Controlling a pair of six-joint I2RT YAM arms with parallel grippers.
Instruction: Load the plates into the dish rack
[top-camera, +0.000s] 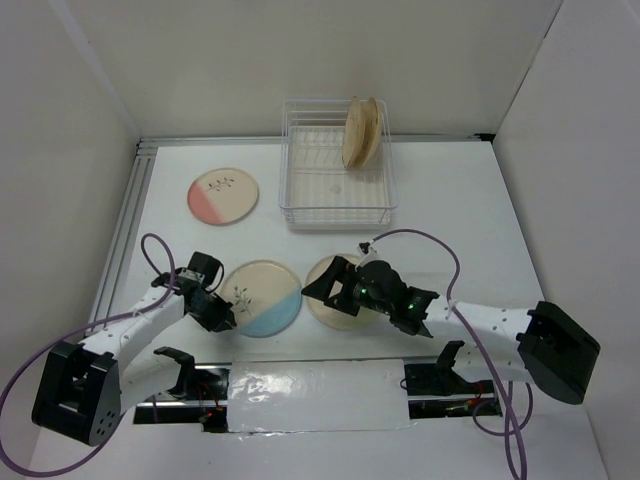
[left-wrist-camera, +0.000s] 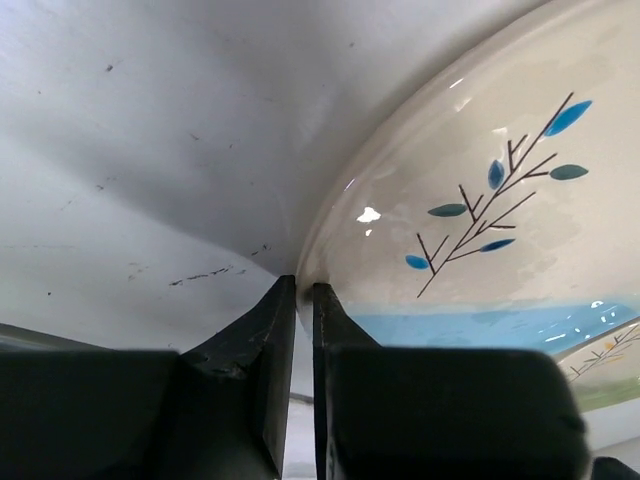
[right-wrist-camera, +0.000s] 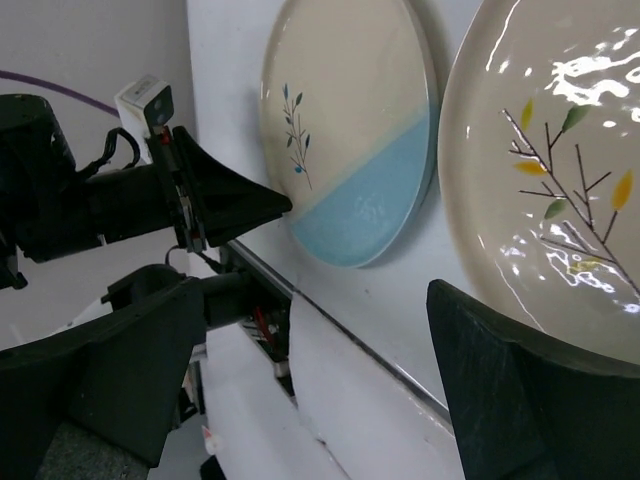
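Note:
The blue plate (top-camera: 265, 298) lies flat at the near middle. My left gripper (top-camera: 224, 314) is shut on its left rim; in the left wrist view the fingertips (left-wrist-camera: 304, 290) pinch the edge of the blue plate (left-wrist-camera: 480, 200) with a thin gap. The green plate (top-camera: 326, 297) lies right of it, partly under my right gripper (top-camera: 345, 290), which is open wide and empty above its left edge. The pink plate (top-camera: 223, 195) lies at the far left. Two tan-speckled plates (top-camera: 362, 132) stand on edge in the white dish rack (top-camera: 335, 205). The right wrist view shows the blue plate (right-wrist-camera: 370, 150), the green plate (right-wrist-camera: 560, 180) and the left gripper (right-wrist-camera: 285, 205).
White walls close in the table on three sides. A metal rail (top-camera: 128, 215) runs along the left edge. A white-taped strip (top-camera: 310, 385) lies at the near edge between the arm bases. Purple cables (top-camera: 440, 250) loop from both arms.

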